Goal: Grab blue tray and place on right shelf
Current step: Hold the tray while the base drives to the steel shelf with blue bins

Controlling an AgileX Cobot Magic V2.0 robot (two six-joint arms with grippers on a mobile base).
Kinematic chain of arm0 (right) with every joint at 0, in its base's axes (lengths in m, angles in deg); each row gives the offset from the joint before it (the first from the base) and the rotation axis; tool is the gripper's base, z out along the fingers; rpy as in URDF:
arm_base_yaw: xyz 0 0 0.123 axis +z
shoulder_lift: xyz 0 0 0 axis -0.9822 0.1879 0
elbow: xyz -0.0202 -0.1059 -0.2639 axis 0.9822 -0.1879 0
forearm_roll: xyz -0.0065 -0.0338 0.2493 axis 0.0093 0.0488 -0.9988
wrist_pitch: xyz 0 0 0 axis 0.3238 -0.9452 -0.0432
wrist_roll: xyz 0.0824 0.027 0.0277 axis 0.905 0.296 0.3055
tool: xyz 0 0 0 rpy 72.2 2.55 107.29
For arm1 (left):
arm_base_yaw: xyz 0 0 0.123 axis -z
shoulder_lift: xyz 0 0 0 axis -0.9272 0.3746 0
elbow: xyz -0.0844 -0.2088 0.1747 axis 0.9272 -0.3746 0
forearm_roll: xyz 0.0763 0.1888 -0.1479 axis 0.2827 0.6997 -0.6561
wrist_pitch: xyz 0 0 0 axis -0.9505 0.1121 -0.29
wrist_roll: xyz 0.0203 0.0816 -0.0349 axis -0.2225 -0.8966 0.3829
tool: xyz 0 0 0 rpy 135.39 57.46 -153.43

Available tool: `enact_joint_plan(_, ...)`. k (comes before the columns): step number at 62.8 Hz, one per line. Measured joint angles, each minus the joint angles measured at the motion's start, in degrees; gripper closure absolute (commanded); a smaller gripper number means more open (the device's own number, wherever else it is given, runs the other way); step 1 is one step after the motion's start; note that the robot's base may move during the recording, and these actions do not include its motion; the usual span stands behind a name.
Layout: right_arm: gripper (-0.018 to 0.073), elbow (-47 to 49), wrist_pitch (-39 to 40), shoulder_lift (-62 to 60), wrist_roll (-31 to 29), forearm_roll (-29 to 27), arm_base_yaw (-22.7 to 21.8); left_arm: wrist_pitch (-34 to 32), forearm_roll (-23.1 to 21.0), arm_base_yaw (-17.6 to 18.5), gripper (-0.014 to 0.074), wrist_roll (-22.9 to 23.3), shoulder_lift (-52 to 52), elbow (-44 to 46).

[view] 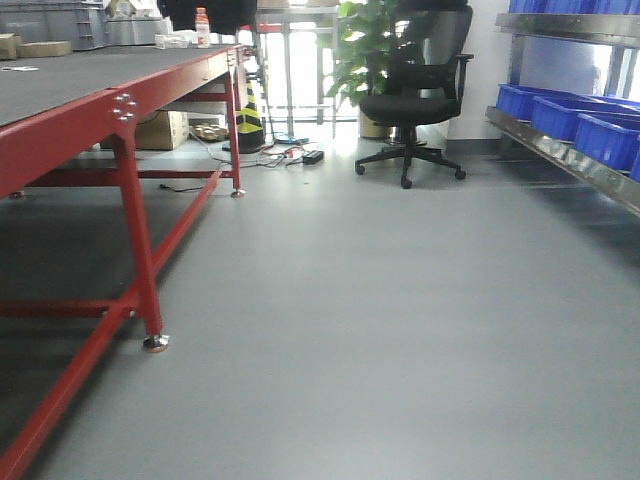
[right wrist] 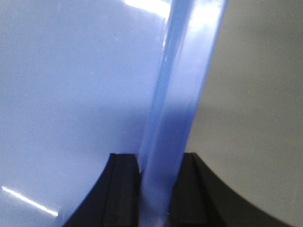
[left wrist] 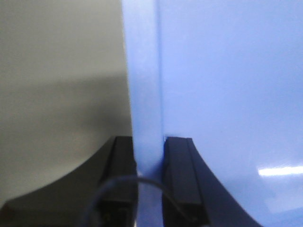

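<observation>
The blue tray (left wrist: 227, 85) fills the left wrist view, glossy and light blue. My left gripper (left wrist: 149, 156) is shut on its rim, one black finger on each side of the wall. The tray also fills the right wrist view (right wrist: 71, 94), where my right gripper (right wrist: 158, 170) is shut on the opposite rim. Grey floor shows beyond the rim in both wrist views. Neither gripper nor the tray shows in the front view. The right shelf (view: 570, 160), of shiny steel, runs along the right edge of the front view.
Several deep dark blue bins (view: 565, 115) sit on the steel shelf. A red-legged table (view: 120, 110) with a dark mat top stands at the left. A black office chair (view: 415, 95) and a potted plant (view: 365, 50) stand at the back. Grey floor (view: 380, 330) lies between.
</observation>
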Motion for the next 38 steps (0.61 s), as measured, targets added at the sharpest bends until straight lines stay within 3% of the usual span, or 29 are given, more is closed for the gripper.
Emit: enact_joint_plan(38,0.0503,0.0,0.0,0.0,0.0,0.1,0.0,0.0,-0.1,0.0,0.0645,0.0,0.0,0.0)
